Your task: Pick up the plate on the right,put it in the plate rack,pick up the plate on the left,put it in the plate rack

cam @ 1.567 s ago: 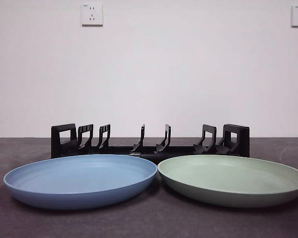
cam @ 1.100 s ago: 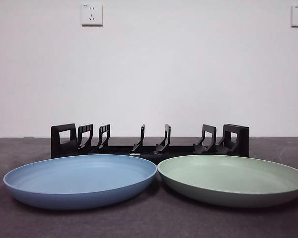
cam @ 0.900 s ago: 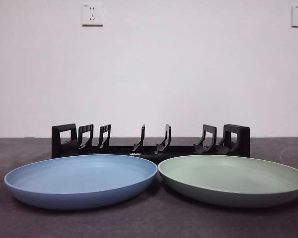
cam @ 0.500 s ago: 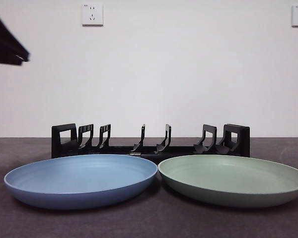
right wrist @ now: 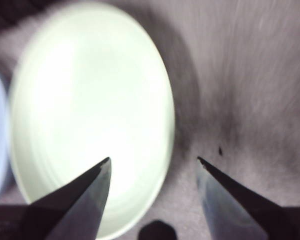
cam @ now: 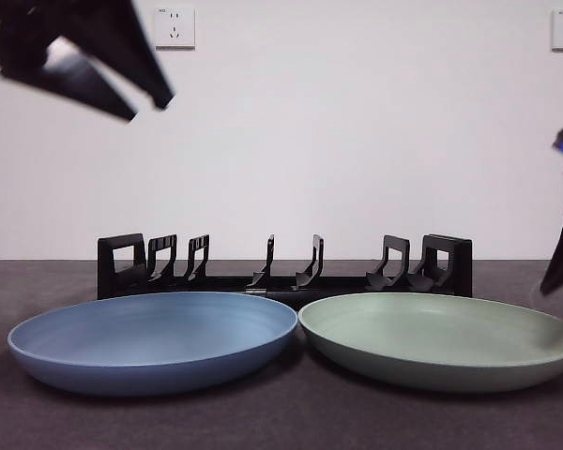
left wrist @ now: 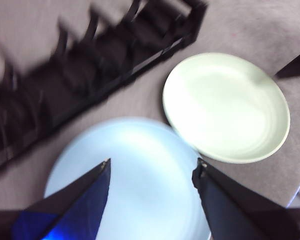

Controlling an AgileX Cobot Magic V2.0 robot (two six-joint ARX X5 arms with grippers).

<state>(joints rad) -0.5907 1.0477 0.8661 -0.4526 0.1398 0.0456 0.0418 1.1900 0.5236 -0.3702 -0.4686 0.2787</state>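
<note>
Left tool [cam: 122, 84] high above the blue plate [cam: 152, 339], jaws wide, empty. Plate rack [cam: 283, 267] behind both plates. Green plate [cam: 439, 339] flat on the counter [cam: 281, 422], right tool [right wrist: 152, 162] wide over its rim. Risk: shallow rim slips during pinch; plates touch, so the blue one may get nudged.

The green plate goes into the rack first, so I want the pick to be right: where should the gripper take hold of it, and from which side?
Probably the outer rim of the green plate, on the side away from the blue plate. It lies flat and shallow, so only the thin raised edge offers a pinch. The right gripper, jaws open, already hangs above that edge.
</note>
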